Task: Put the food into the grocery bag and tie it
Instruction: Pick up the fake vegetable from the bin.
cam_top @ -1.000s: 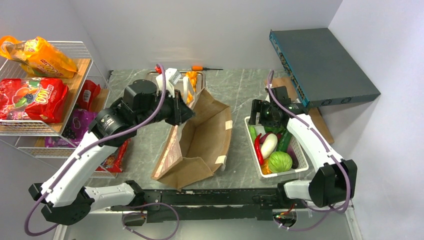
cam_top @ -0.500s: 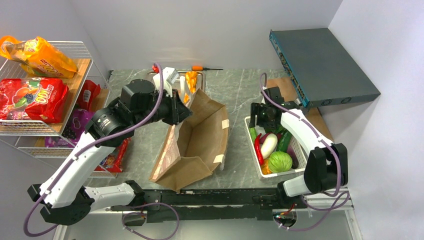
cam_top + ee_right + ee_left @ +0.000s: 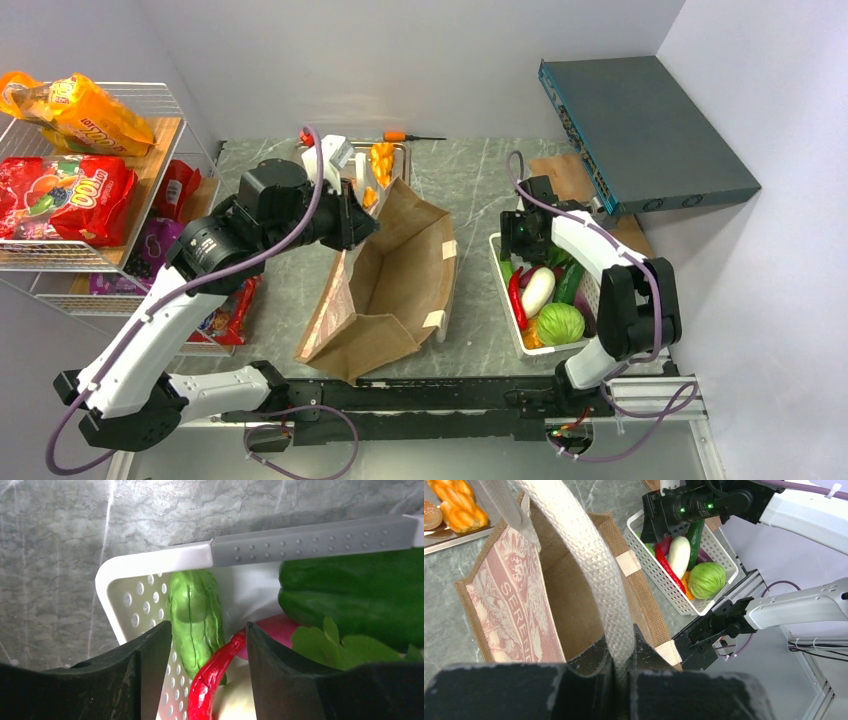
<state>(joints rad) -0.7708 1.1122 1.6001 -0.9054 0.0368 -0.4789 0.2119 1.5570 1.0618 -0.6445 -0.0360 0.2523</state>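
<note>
The brown grocery bag [image 3: 400, 280] stands open at mid-table, and my left gripper [image 3: 360, 215] holds it up, shut on its white woven handle [image 3: 594, 565]. My right gripper [image 3: 207, 650] reaches into the far left corner of the white basket [image 3: 560, 347]. Its jaws stand apart on either side of a light green vegetable [image 3: 195, 615] and the stem end of a red chili [image 3: 215, 680]. An orange braided piece [image 3: 382, 160] lies on a metal tray behind the bag. Orange and red snack packets [image 3: 85, 115] sit on the rack at left.
The basket also holds a white eggplant [image 3: 538, 290], a cabbage [image 3: 560, 323] and dark green vegetables. A wire rack [image 3: 150, 100] fills the left side. A blue-grey box [image 3: 640, 130] lies at the back right, and a screwdriver [image 3: 410, 135] by the back wall.
My right gripper's jaws have narrowed around the vegetable and chili, and its arm has folded in toward the basket's left corner. My left arm has drawn the bag's handle slightly left.
</note>
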